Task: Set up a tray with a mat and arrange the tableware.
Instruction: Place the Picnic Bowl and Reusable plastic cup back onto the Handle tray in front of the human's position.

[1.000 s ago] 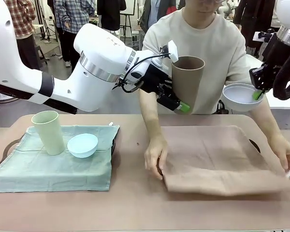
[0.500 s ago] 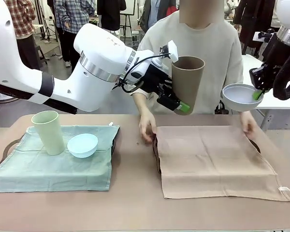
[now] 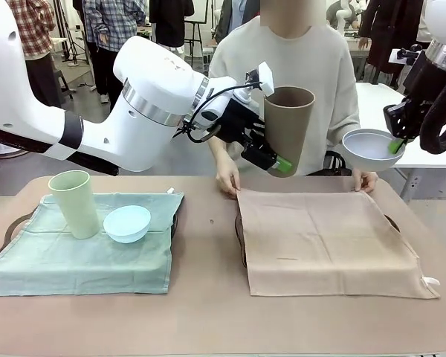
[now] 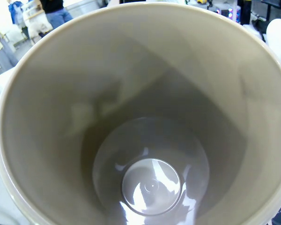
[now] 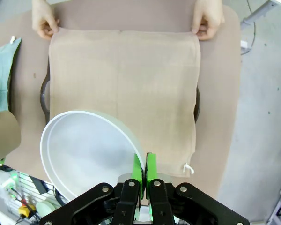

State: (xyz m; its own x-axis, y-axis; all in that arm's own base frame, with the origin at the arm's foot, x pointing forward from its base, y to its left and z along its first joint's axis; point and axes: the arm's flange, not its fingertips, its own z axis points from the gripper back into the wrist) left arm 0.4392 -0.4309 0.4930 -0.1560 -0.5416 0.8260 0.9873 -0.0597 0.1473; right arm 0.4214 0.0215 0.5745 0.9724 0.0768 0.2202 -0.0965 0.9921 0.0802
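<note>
The left setting was done. The left end effector point(image 3: 276, 158) gripped the brown cup point(image 3: 288, 126) and the right end effector point(image 3: 396, 144) pinched the white bowl point(image 3: 370, 148), both above the brown mat point(image 3: 323, 242), unplaced.

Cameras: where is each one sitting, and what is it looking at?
Front view: sits between the arms, looks across the table at the person; left gripper holds the brown cup, right gripper holds the white bowl.
Left wrist view: looks straight down into the brown cup.
Right wrist view: looks down past its green fingers and the white bowl at the brown mat and the person's hands.
Shared: front and right wrist views both show the mat.
</note>
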